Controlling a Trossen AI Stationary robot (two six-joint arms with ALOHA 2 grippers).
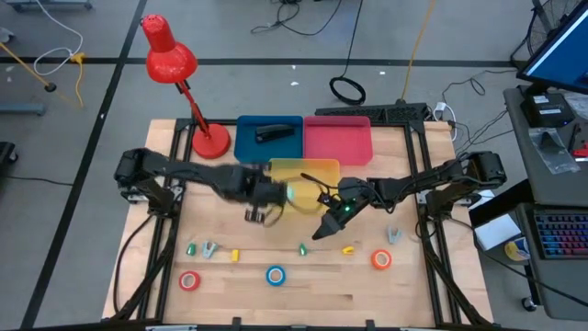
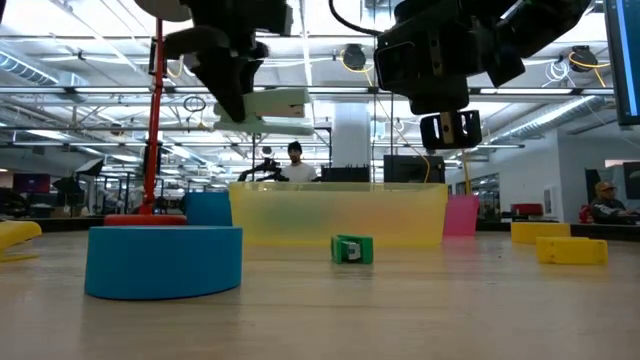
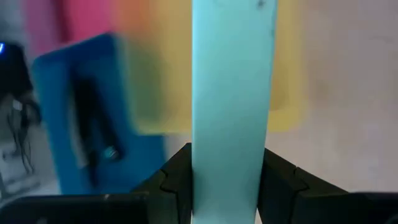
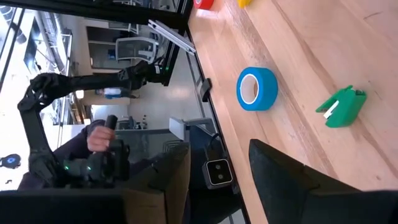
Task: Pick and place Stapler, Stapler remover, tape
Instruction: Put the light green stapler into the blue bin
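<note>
A pale mint stapler [image 1: 296,191] hangs above the near left part of the yellow bin [image 1: 317,167], with my left gripper [image 1: 273,196] shut on it. To its right, my right gripper [image 1: 325,227] stands open above the table with nothing between its fingers [image 4: 163,180]. Red [image 1: 189,280], blue [image 1: 276,275] and orange [image 1: 381,259] tape rolls lie flat near the front edge. Small green [image 1: 301,248], yellow [image 1: 348,248] and grey [image 1: 393,235] staple removers lie behind them. A black stapler [image 1: 272,134] lies in the blue bin [image 1: 248,147]. My left gripper pinches the pale stapler's two long sides [image 3: 202,168] between its two fingers [image 3: 177,180]. It comes slanting down from the table's left, and the stapler runs on ahead of the fingers. The stapler [image 2: 272,108] hangs about level, clear of the table and above the bin's rim.
A red desk lamp [image 1: 209,140] stands at the back left, beside the blue bin. A pink bin [image 1: 337,140] sits at the back right of the blue one. More green [image 1: 191,248] and yellow [image 1: 234,255] removers lie at the front left.
</note>
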